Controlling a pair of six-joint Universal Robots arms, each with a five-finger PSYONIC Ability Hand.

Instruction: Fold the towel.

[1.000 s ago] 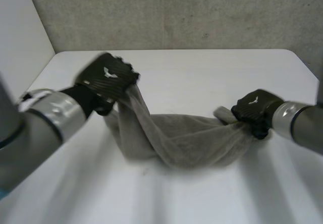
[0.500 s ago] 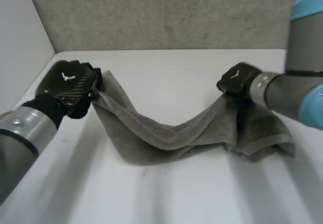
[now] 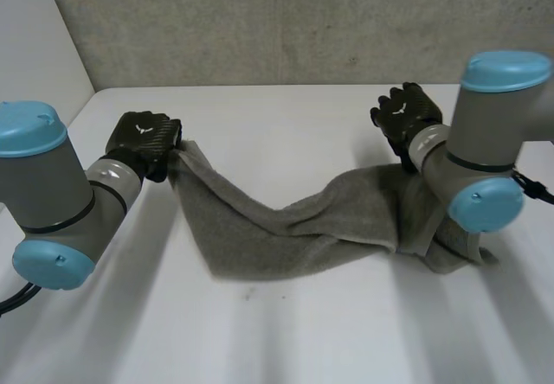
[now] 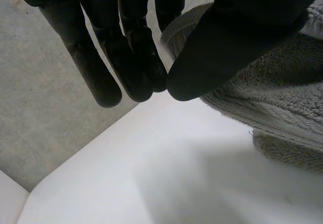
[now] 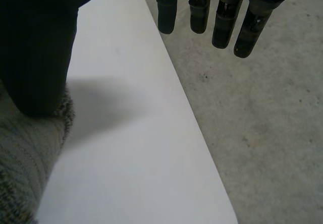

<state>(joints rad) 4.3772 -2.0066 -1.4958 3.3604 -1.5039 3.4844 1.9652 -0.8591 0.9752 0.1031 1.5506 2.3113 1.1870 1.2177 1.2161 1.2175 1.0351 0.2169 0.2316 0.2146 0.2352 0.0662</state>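
One towel [image 3: 286, 228] between left hand [image 3: 145, 137], right hand [image 3: 402, 112]

This looked like a robot lab or test room. A plain white surface [image 3: 286, 332] stood against a rough grey concrete wall [image 3: 286, 21], with a flat white panel [image 3: 35, 47] at one side. A grey left arm [image 3: 54, 198] and a grey right arm [image 3: 489, 137] with light-blue caps reached over it.

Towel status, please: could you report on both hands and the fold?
Left hand pinching towel corner, held up. Right hand open, thumb by towel's other end. Towel sags onto table between them, bunched under right arm. Nothing in the way.
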